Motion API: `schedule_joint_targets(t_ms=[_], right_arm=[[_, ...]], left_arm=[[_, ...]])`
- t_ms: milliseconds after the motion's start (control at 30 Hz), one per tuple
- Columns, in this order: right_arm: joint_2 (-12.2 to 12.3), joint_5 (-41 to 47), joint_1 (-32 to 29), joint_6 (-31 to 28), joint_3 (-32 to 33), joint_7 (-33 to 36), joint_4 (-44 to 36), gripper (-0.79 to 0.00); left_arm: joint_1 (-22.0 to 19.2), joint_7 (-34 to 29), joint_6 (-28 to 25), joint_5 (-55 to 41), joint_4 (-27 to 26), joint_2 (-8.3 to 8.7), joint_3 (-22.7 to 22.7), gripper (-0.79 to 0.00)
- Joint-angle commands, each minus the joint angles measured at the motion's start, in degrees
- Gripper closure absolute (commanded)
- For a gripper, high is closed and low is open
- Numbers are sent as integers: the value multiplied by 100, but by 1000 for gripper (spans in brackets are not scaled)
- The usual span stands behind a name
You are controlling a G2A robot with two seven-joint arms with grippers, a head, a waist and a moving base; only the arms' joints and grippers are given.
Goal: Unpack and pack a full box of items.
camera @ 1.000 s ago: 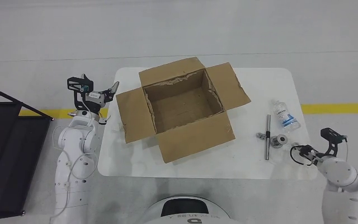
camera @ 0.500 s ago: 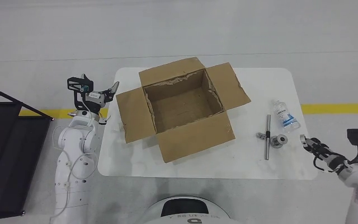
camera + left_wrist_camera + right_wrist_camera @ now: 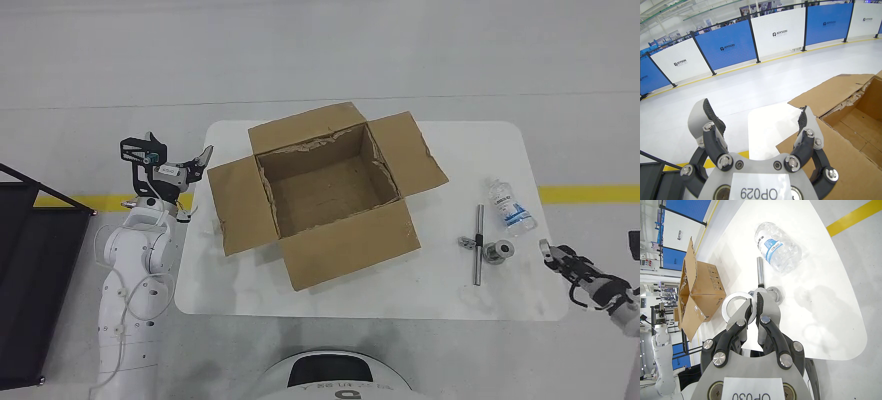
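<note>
The right gripper (image 3: 754, 297) hangs at the table's right edge, its two ribbed pads (image 3: 759, 306) pressed almost together on the rim of a flat silver ring (image 3: 737, 294). The ring stands out sideways from the pinch. It hangs above the white table (image 3: 829, 313).

Just past the fingertips lies a flanged metal piece (image 3: 775, 293). A metal rod (image 3: 760, 270) lies flat beside it and points away from the gripper. From above, a small metal fitting (image 3: 466, 242) sits against the rod on the side toward the box. Farther out, near the rod's far end and close to the right table edge, a clear water bottle (image 3: 777, 247) with a blue label lies on its side.

Well apart from these, at the table's middle, stands the cardboard box (image 3: 350, 245). It is open with all four flaps folded outward.

Across the table, the left gripper (image 3: 755, 111) hovers off the left edge with its fingers spread wide and nothing between them. One fingertip (image 3: 804, 115) is just beside the box's left flap.
</note>
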Motion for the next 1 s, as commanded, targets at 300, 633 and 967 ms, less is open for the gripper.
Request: schedule_joint_targets(t_ms=[300,633,967], right_arm=[[-26,898,81,1490,-820,-248,-1977,0],[-36,731,-13,1620,-1037,-476,-2357,0],[-10,660,219,1657,-1617,-584,-2867,0]], left_arm=[[0,0,-2,0,0,0,0,-785],[0,0,-2,0,0,0,0,-785],[0,0,-2,0,0,0,0,-785]])
